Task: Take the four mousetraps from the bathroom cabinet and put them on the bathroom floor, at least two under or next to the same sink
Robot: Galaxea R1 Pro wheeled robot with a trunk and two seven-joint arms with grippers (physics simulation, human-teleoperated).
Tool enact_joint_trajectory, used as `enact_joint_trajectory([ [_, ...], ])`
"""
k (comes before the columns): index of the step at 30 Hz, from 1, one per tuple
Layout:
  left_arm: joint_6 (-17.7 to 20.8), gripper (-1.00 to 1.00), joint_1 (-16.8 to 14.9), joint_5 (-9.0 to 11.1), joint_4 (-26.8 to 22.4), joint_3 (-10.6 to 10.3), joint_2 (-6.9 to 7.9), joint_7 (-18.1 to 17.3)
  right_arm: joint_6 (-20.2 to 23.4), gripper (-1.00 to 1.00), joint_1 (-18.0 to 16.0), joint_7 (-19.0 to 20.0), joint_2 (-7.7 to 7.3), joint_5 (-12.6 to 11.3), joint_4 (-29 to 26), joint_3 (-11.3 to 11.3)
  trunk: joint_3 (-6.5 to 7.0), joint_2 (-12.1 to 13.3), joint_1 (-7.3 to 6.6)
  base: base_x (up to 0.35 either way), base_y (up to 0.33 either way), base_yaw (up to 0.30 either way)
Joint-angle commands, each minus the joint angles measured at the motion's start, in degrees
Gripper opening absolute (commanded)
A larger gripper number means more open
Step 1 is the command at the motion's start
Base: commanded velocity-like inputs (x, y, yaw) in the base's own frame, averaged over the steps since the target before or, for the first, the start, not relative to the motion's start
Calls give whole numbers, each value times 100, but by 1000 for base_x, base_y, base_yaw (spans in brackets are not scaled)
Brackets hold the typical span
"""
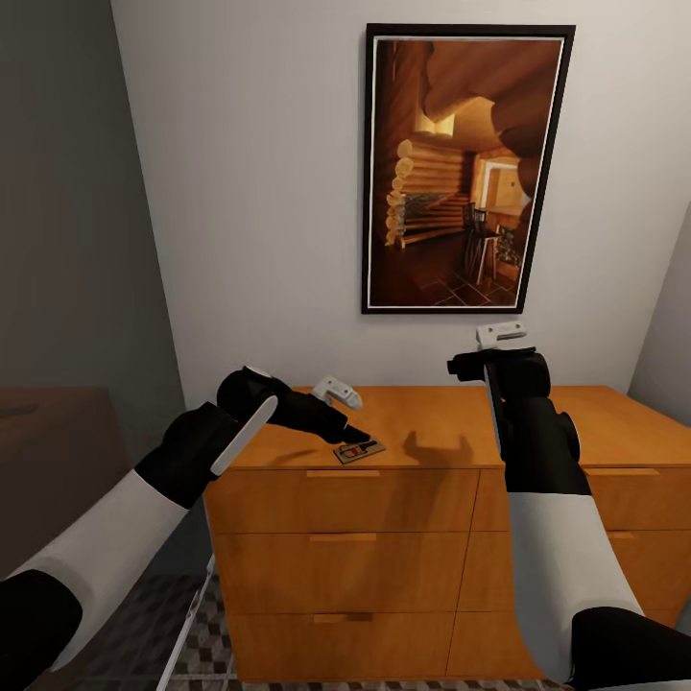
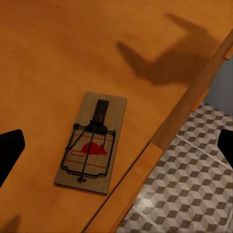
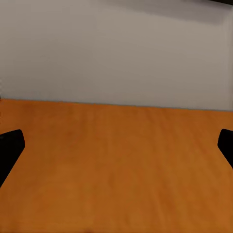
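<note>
One mousetrap [image 1: 359,449], a small tan board with a dark wire bar and a red mouse print, lies flat on the orange-brown cabinet [image 1: 422,422], close to the top's front edge. My left gripper [image 1: 347,429] hovers just above it, open. In the left wrist view the mousetrap [image 2: 92,143] sits between the spread black fingers [image 2: 9,150], untouched, with the cube-patterned bathroom floor [image 2: 194,194] past the cabinet edge. My right gripper [image 1: 485,365] is raised over the cabinet top further right, open. Its fingers [image 3: 10,145] frame bare cabinet wood [image 3: 116,165] and wall.
A framed log-cabin picture [image 1: 465,168] hangs on the white wall behind the cabinet. The drawers [image 1: 343,499] are closed. A dark grey wall [image 1: 77,240] and a dark brown surface [image 1: 48,432] stand at the left. A pale metal frame [image 1: 192,605] leans by the cabinet's lower left corner.
</note>
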Motion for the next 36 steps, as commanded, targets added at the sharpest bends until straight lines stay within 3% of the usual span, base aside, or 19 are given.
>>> enact_joint_trajectory([
  [1, 10, 100, -6, -34, 1, -6, 4, -39, 17, 100, -5, 59, 6, 59, -12, -9, -7, -4, 0, 0, 0, 0],
  [36, 10, 100, -6, -23, 27, -15, -13, -39, 17, 100, -5, 58, -1, 76, -56, -4, -7, -4, 0, 0, 0, 0],
])
